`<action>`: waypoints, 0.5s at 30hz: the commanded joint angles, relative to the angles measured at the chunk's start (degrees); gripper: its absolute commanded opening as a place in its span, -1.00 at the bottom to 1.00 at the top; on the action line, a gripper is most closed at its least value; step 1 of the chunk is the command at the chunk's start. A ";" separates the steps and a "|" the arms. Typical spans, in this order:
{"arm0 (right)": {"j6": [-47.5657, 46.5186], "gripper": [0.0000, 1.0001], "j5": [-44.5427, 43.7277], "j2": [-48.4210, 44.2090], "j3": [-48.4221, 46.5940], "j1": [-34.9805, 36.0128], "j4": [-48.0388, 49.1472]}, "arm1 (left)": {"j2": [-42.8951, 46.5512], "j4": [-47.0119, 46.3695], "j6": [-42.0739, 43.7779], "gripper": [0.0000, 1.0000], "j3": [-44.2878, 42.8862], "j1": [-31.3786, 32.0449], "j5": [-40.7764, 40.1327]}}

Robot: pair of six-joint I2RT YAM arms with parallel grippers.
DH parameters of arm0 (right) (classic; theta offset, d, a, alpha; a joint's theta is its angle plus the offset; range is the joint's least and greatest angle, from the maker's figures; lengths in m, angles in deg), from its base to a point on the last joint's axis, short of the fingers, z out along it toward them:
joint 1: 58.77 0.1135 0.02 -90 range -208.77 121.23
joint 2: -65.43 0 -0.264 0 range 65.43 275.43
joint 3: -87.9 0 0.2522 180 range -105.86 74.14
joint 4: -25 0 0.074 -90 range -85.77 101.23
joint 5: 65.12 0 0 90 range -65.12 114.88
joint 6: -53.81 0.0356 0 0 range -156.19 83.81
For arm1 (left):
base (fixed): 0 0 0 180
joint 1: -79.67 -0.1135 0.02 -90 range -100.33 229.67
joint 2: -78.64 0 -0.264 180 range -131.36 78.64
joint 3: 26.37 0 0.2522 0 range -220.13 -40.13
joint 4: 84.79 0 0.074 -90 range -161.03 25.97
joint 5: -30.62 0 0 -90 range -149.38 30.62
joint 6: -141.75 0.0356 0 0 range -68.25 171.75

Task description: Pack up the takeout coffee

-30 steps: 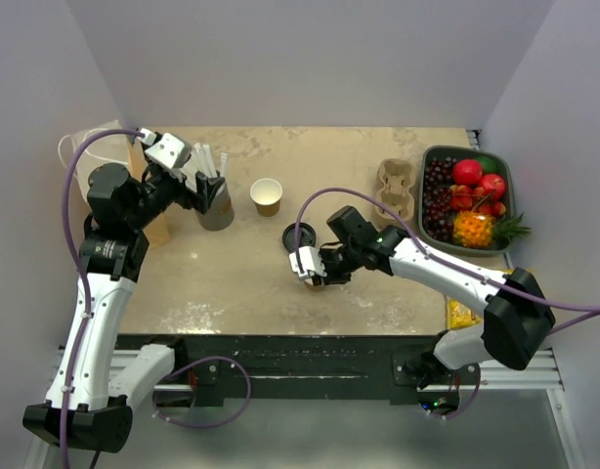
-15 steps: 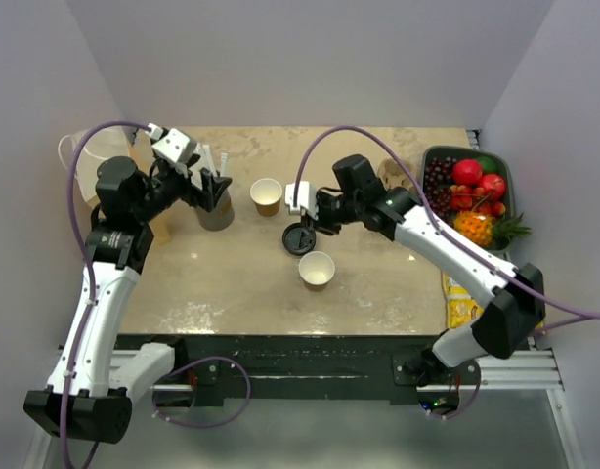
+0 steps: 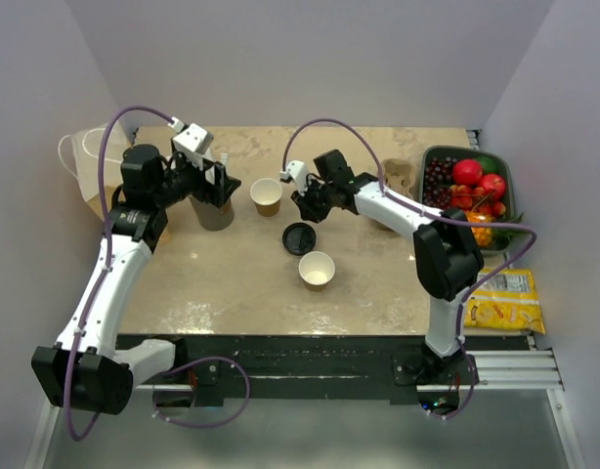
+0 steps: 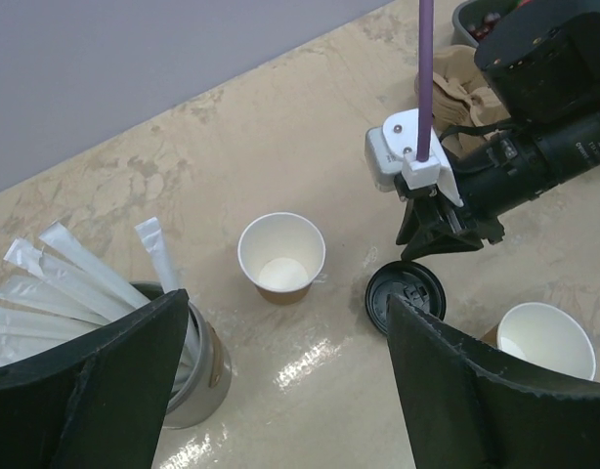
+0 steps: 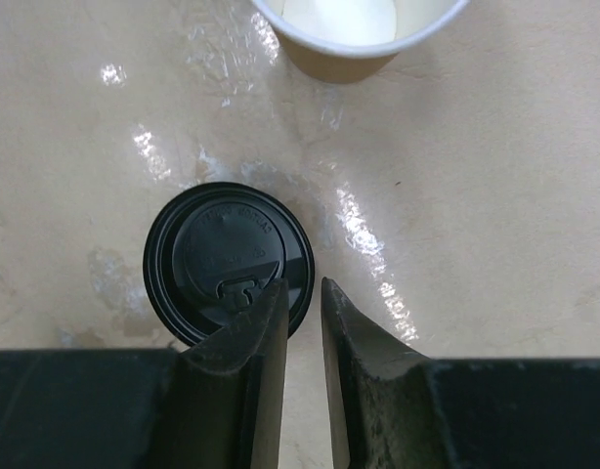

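Round black lid [image 5: 227, 259] is lying flat at mid-bench [image 3: 212, 283], sitting on no cup, with a lidless kraft cup [image 3: 317, 269] standing just beside it toward the near edge; right gripper [image 5: 302, 288] is hovering over the lid's rim, jaws a narrow slit apart and empty; left gripper [image 4: 285, 298] is gaping wide, empty.

A black lid [image 5: 229, 264] is seen lying flat on the glossy beige bench [image 5: 495, 195], towards 9 o'clock from centre, with its drink-hole tab turned towards 6 o'clock. At 12 o'clock a paper cup [image 5: 344, 63] is cut off by the edge; a white inside and a brown wall are shown. From 6 o'clock the right tool [image 5: 302, 288] reaches in, only a narrow gap left between its dark fingers [image 5: 251, 371], and nothing is gripped. The lid's rim at 4 o'clock is overlapped by one fingertip.
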 commanded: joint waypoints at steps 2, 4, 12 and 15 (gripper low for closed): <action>4.15 -0.56 -1.71 0.31 -3.69 0.30 2.09 | -1.25 -3.07 -1.33 0.72 -0.33 0.22 -0.53; 4.23 -0.56 -1.10 0.75 -4.04 0.30 1.83 | -2.39 -2.98 -2.12 0.72 -1.47 0.22 -0.62; 5.03 -0.51 -2.24 3.04 -5.10 0.38 -0.20 | -4.07 -4.74 -1.42 0.72 -2.00 0.22 -1.94; 5.38 -0.55 -1.45 3.74 -5.10 0.30 -1.16 | -4.15 -4.74 -1.42 0.72 -1.83 0.22 -2.29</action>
